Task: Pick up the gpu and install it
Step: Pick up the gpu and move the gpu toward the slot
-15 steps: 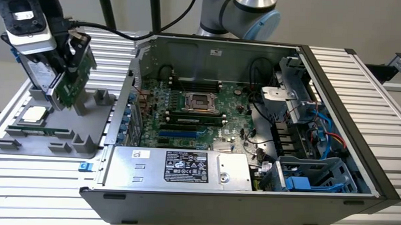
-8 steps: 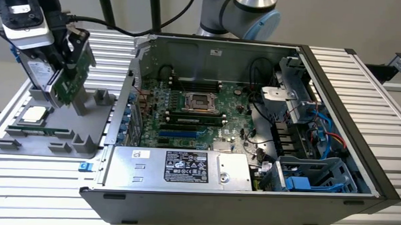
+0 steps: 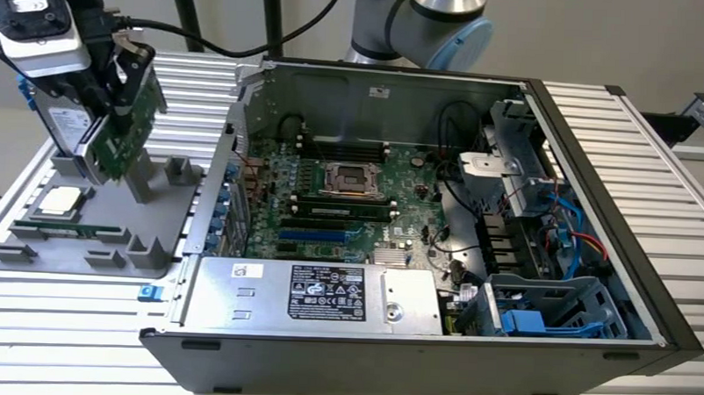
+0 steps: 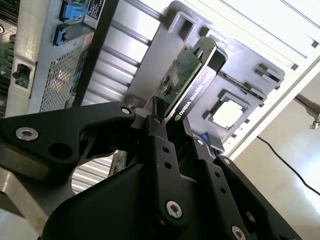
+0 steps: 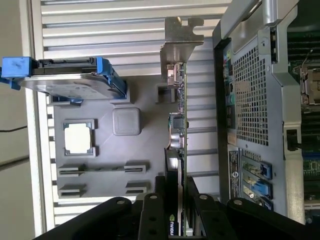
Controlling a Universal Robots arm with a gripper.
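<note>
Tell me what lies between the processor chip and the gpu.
In the first wrist view, a raised square grey block stands between the processor chip and the gpu; otherwise bare grey holder.

exterior view looks down from afar — both wrist views closely share the holder (image 5: 145, 140)

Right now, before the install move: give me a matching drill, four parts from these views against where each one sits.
Parts:
1. green gpu card with silver bracket
2. silver hard drive in blue frame
3. square silver processor chip
4. silver power supply box

Places:
A. flat in a square pocket of the grey holder
B. inside the open dark computer case
C. clamped between the black fingers
D. on edge in the grey holder

Pairs: 1-C, 2-D, 3-A, 4-B.
</note>
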